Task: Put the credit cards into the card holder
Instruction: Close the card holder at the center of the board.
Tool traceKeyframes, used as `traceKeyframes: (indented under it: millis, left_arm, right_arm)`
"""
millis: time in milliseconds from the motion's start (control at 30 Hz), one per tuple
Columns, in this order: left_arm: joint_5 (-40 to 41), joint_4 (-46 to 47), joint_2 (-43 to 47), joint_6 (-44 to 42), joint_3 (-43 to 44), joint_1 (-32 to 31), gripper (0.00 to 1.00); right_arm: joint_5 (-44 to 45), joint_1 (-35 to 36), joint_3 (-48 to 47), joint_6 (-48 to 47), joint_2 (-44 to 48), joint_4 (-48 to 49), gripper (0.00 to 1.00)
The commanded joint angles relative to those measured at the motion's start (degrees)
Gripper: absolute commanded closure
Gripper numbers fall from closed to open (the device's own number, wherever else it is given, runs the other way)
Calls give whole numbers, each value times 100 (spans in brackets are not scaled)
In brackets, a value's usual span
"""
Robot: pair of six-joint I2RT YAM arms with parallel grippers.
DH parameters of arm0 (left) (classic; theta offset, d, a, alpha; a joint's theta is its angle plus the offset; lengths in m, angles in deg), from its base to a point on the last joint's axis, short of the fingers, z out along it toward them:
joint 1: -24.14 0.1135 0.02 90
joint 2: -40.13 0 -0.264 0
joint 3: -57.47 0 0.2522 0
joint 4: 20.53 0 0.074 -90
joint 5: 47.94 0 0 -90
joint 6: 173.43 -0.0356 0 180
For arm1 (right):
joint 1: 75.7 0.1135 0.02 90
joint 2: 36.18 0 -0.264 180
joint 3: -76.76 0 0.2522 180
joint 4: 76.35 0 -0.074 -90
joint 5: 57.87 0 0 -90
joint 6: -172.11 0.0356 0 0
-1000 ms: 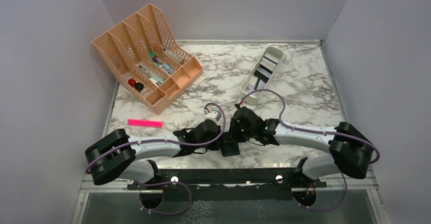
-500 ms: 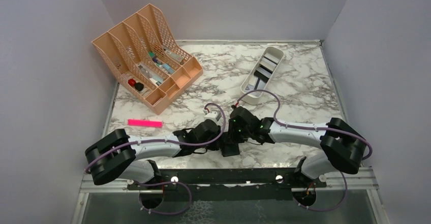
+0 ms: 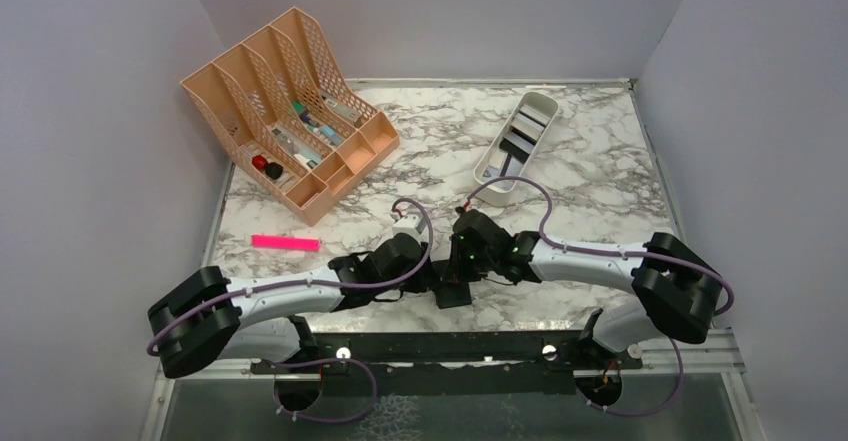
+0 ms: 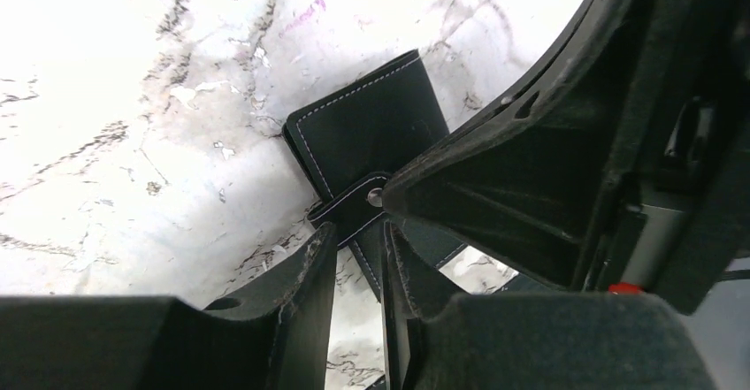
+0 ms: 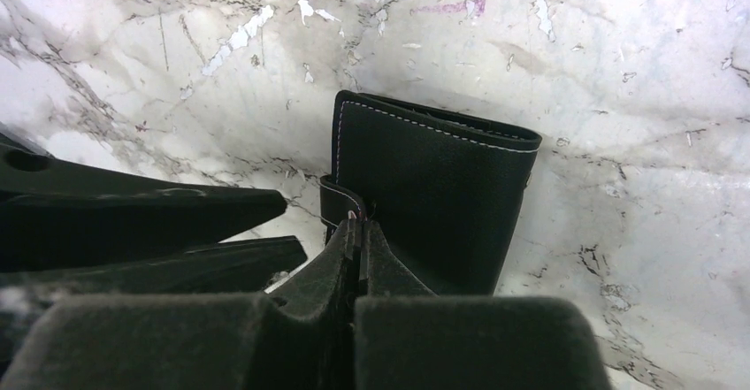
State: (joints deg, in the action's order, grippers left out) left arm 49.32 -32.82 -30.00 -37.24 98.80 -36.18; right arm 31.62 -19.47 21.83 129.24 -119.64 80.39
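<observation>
The black stitched card holder (image 3: 455, 293) lies closed at the table's front centre, also in the left wrist view (image 4: 367, 133) and the right wrist view (image 5: 433, 195). My right gripper (image 3: 459, 267) is shut on the holder's closing strap (image 5: 340, 197), its fingertips (image 5: 347, 247) pressed together. My left gripper (image 3: 432, 274) is slightly open at the holder's left edge, and marble shows between its fingers (image 4: 309, 271). The credit cards (image 3: 522, 141), grey, white and dark, lie in a white tray far from both grippers.
The white oblong tray (image 3: 488, 173) stands at the back right. A peach mesh desk organiser (image 3: 290, 111) with small items stands at the back left. A pink marker (image 3: 285, 243) lies behind the left arm. Grey walls enclose the marble table.
My left arm has swung its elbow out to the left and the wrist has shifted slightly left. My right arm's elbow drew in a little; its gripper stays on the strap.
</observation>
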Motion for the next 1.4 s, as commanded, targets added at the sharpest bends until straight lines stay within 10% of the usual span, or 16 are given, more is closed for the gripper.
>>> traceKeyframes:
  millis: [0,1367]
  left_arm:
    - [345,-280,364,126,-16,82,72]
    - [46,-60,-314,-146,218,231,75]
  right_arm:
    - [-76,-9,73,165,183,6,99]
    - [475,-7,598,448,209,-210,99]
